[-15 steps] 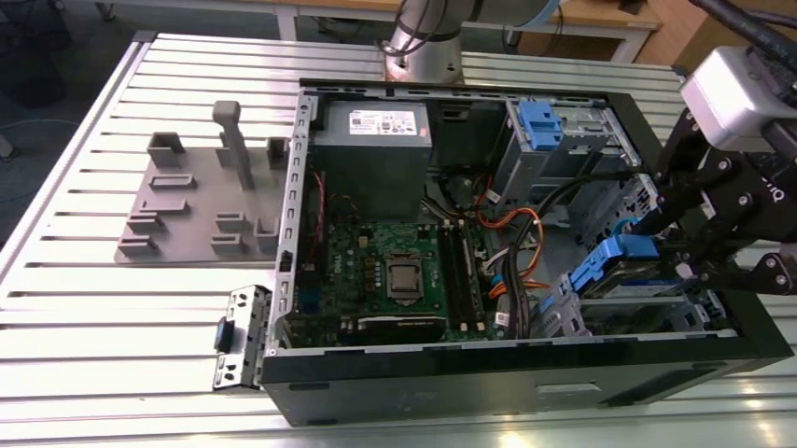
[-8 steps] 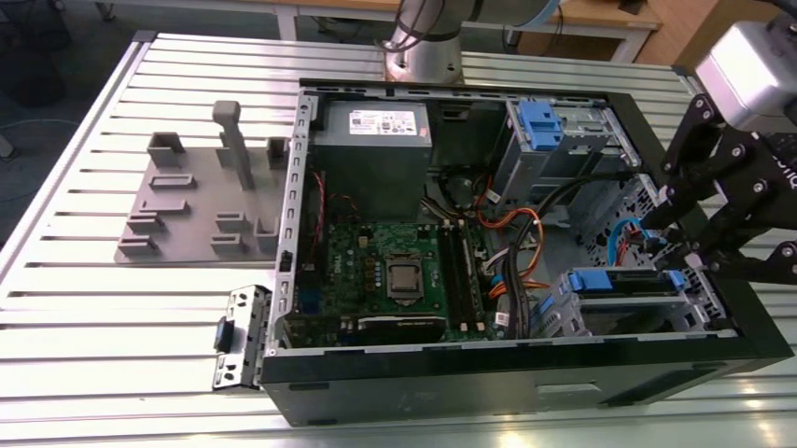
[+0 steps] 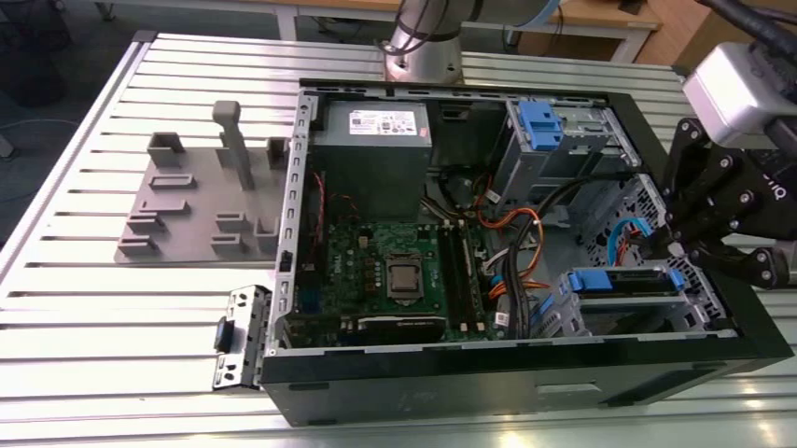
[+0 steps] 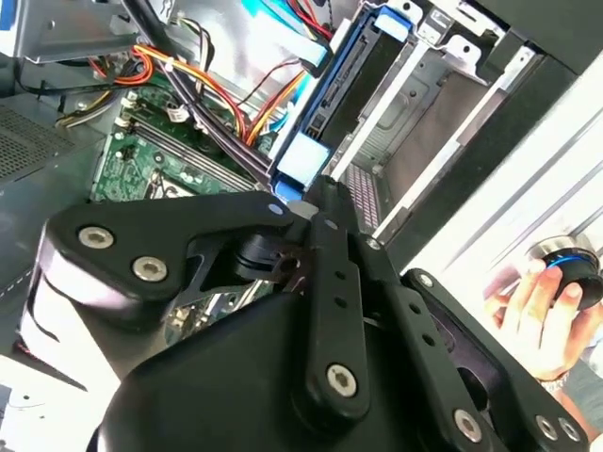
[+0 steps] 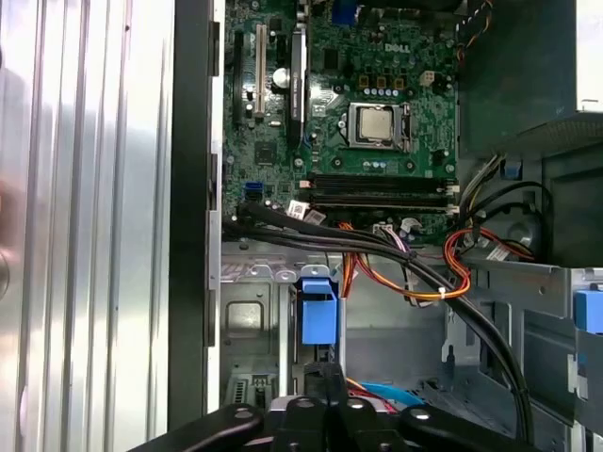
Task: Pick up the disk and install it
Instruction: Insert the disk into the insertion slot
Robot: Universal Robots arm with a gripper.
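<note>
Inside the open computer case (image 3: 498, 397), at the corner nearest the exterior view's right, the disk (image 3: 619, 280) sits in its metal bay with its blue carrier bracket uppermost. Over that corner hangs the gripper (image 3: 682, 250), black and tilted toward the bay. In both wrist views the jaws are drawn nearly together with a small gap between them, their tips just beside the bracket's pale blue end tab (image 5: 317, 315). They neither pinch the tab nor touch it. Orange, red and black cables (image 5: 415, 273) run between the bay and the green motherboard (image 3: 398, 271). The big grey power-supply box (image 3: 373, 149) sits at the case's far side in the exterior view, near a second drive cage (image 3: 554, 140) with a blue clip. Outside the case, a grey fixture plate (image 3: 200, 205) stands on the slatted metal worktop (image 3: 112, 355) at the exterior view's left. The second wrist view catches a hand (image 4: 528, 306) on a round black knob (image 4: 573, 273) beyond the case wall.
</note>
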